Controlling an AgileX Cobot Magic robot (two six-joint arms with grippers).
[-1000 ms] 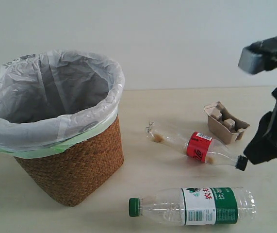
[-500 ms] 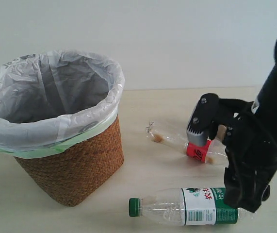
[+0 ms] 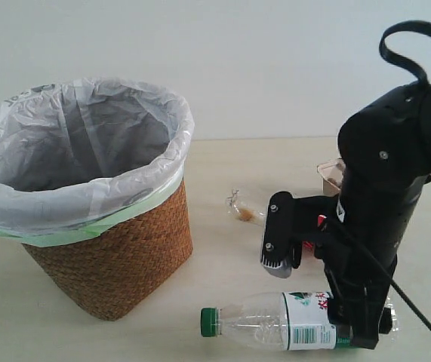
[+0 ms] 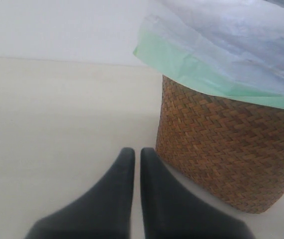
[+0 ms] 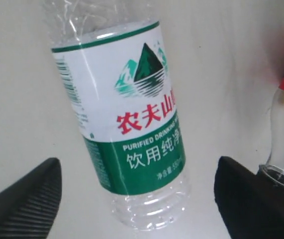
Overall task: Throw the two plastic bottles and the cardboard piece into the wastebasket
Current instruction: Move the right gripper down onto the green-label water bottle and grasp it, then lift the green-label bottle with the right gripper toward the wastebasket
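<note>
The wicker wastebasket (image 3: 117, 264) with its white bag stands at the left. The green-label bottle (image 3: 264, 326) lies on its side at the front, green cap toward the basket. My right gripper (image 5: 137, 164) is open just above this bottle (image 5: 127, 124), one finger on each side of its base end, not touching. The red-label bottle (image 3: 247, 212) lies behind, mostly hidden by the right arm (image 3: 381, 196); its neck (image 5: 283, 139) shows beside one finger. Only a corner of the cardboard piece (image 3: 328, 170) shows. My left gripper (image 4: 134, 153) is shut and empty beside the wastebasket (image 4: 221, 149).
A pale tabletop (image 3: 223, 162) carries everything, with a plain white wall behind. The right arm's cable (image 3: 415, 49) loops above it. The basket's pale green bag edge (image 4: 191, 74) hangs over the rim near the left gripper.
The right arm has swung down and left from the right edge to hover over the green-label bottle, now covering most of the red-label bottle and the cardboard piece. Nothing else has moved.
</note>
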